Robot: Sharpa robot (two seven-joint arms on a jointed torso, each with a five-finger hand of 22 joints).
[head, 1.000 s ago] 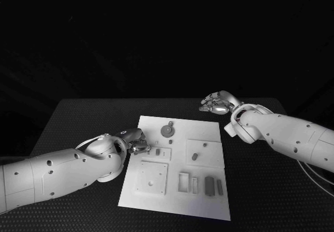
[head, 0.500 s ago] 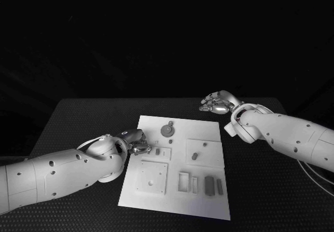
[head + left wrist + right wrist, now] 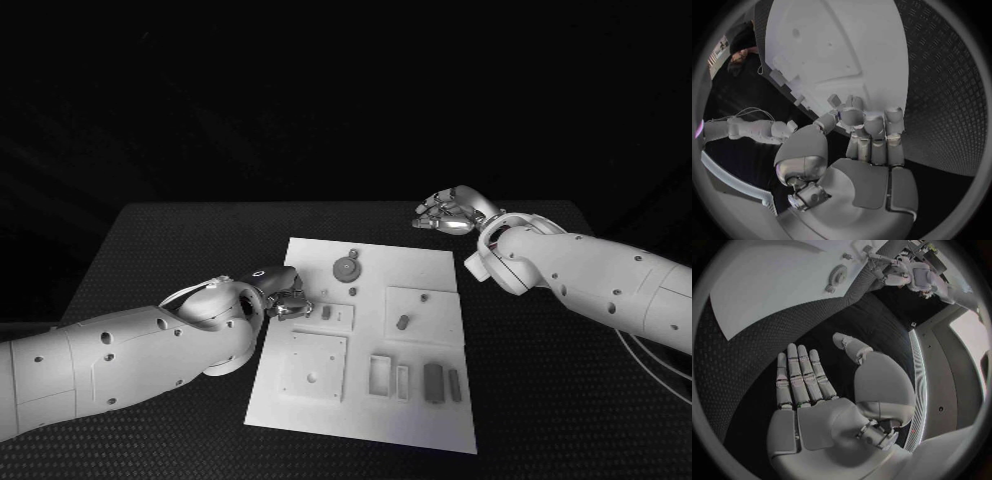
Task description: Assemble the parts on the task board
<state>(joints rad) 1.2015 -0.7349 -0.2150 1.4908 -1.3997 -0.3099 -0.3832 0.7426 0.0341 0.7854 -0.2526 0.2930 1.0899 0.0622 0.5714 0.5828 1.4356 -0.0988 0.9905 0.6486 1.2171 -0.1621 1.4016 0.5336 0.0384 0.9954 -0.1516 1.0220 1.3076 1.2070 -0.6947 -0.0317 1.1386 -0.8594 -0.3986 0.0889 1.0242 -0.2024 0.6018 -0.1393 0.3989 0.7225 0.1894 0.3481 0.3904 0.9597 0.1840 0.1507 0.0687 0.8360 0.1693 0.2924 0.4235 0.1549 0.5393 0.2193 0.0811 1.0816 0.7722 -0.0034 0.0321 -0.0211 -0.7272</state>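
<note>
Hovering curled and empty-looking at the flat white task board's [image 3: 369,340] left edge, the left hand [image 3: 284,298] sits nearest the small grey parts [image 3: 335,314], while the right hand [image 3: 450,213], fingers spread, hangs beyond its far corner.

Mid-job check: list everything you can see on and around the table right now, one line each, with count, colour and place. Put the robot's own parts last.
Table: one, black, textured, under everything.
Task board: one, white plate, middle of the table, with raised square blocks and slots on it.
Round part: one, grey disc, far end of the board.
Small parts: several, grey, scattered mid-board; exact count hard to tell.
Bar-shaped parts: a few, grey, in a row at the near right of the board.
Left hand: one, silver, at the board's left edge, fingers curled; whether it holds anything cannot be told.
Right hand: one, silver, beyond the board's far right corner, fingers apart, holding nothing.
</note>
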